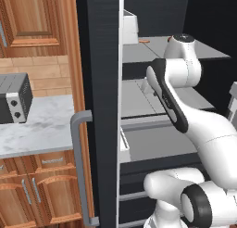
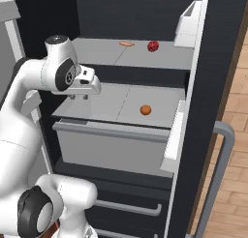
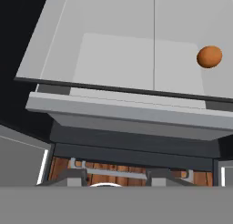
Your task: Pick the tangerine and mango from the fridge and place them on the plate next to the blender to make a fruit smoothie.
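The fridge [image 2: 213, 63] stands open, its black door [image 1: 99, 83] swung out. The tangerine [image 2: 146, 110], small and plain orange, lies on the middle shelf [image 2: 101, 106]; in the hand view the tangerine [image 3: 209, 57] sits at the upper right. One shelf up, toward the back right, rests the red mango [image 2: 153, 46]. My gripper [image 2: 79, 97] hangs just over the middle shelf's left front part, well left of the tangerine, open with nothing in it.
A thin orange strip [image 2: 126, 43] lies left of the mango. A grey drawer front [image 2: 111, 145] juts out under the middle shelf. The door's grey bar handle [image 1: 78, 167] stands near the marble counter [image 1: 41, 125], which carries a black toaster oven [image 1: 14, 99].
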Controlling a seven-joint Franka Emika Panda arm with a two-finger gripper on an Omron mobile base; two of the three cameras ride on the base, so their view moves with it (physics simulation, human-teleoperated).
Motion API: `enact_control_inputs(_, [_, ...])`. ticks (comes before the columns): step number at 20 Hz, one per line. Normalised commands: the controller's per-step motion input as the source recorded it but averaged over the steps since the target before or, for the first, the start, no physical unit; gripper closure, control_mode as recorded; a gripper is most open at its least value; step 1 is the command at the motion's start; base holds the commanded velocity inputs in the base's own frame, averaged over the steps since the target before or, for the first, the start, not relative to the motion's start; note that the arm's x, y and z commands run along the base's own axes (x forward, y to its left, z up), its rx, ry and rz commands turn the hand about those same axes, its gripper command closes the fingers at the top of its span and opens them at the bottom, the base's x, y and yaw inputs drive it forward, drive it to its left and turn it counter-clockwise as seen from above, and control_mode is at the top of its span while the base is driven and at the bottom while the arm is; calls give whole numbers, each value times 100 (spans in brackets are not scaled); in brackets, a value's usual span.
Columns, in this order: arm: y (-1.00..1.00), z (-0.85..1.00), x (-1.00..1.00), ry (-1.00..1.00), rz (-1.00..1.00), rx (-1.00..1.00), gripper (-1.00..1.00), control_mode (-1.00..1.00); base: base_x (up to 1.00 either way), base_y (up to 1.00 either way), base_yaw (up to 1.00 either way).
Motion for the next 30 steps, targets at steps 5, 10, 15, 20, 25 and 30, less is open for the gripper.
enact_control_inputs(5, [0,0,0,0,0,0,-100,-100,0,0,0])
enact_control_inputs(10, [-47,-4,-10,-14,-3,0,-100,-100,0,0,0])
enact_control_inputs(15, [-73,-5,-6,-22,-12,0,-100,-100,0,0,0])
enact_control_inputs(20, [-64,-9,0,-16,-21,4,-100,-100,0,0,0])
enact_control_inputs(25, [-37,-1,12,-4,-17,10,-100,-100,0,0,0])
enact_control_inputs(30, [-27,-25,37,0,-2,0,-100,-100,0,0,0])
